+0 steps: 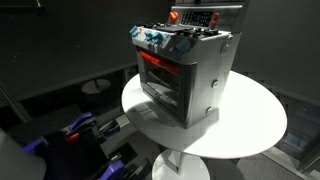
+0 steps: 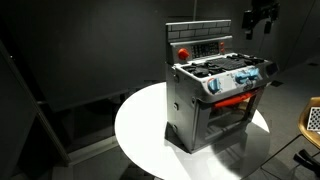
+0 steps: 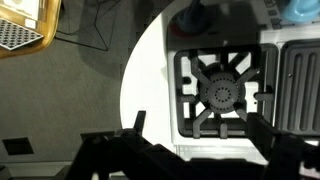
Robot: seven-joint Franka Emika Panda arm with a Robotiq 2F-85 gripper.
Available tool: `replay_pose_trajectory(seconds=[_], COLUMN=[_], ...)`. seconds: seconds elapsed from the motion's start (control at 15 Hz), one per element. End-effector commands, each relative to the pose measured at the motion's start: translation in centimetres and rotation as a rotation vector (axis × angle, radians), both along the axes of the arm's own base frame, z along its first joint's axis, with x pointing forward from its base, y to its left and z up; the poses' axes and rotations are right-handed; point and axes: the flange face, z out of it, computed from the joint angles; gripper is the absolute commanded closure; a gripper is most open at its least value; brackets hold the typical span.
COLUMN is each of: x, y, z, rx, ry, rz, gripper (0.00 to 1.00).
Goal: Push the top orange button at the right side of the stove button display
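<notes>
The silver-grey toy stove (image 1: 190,75) stands on a round white table and shows in both exterior views (image 2: 215,100). Its dark upright button display (image 2: 198,48) rises at the back, with a red patch at one end (image 1: 205,17). The tiny buttons are too small to tell apart. My gripper (image 2: 258,20) hangs in the air above and to the side of the stove, apart from the display. In the wrist view the gripper (image 3: 198,130) is open and empty. Its two dark fingers frame a black burner grate (image 3: 220,95) below.
The white table (image 1: 250,120) leaves bare rim all round the stove (image 2: 140,130). A tan perforated object (image 3: 25,25) lies off the table, and also shows in an exterior view (image 2: 312,120). Dark and blue equipment (image 1: 80,128) sits low beside the table.
</notes>
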Motion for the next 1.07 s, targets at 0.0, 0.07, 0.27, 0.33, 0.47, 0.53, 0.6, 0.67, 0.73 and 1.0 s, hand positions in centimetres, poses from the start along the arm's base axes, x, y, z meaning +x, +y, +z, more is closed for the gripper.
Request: replay_pose_trajectory(seconds=[0.0,0.07,0.27,0.33,0.47,0.53,0.6,0.67,0.73,1.0], x=[-3.2,-3.9,-6.3,-7.2,-9.0,-9.8,-10.6,-11.3,-11.9,-13.3], y=[0.1,0.1,0.2,0.2,0.3,0.4,0.5,0.5,0.5,0.5], z=[2.1,2.6,4.0,4.5,5.1,5.2,5.4,5.5,5.5,5.4], rx=[0.062,0.071,0.088,0.092,0.099,0.101,0.101,0.102,0.104,0.104], ry=[0.045,0.054,0.061,0.057,0.042,0.036,0.033,0.031,0.030,0.034], rz=[0.051,0.063,0.093,0.102,0.120,0.125,0.129,0.131,0.133,0.129], gripper=[0.00,0.00,0.00,0.00,0.00,0.00,0.00,0.00,0.00,0.00])
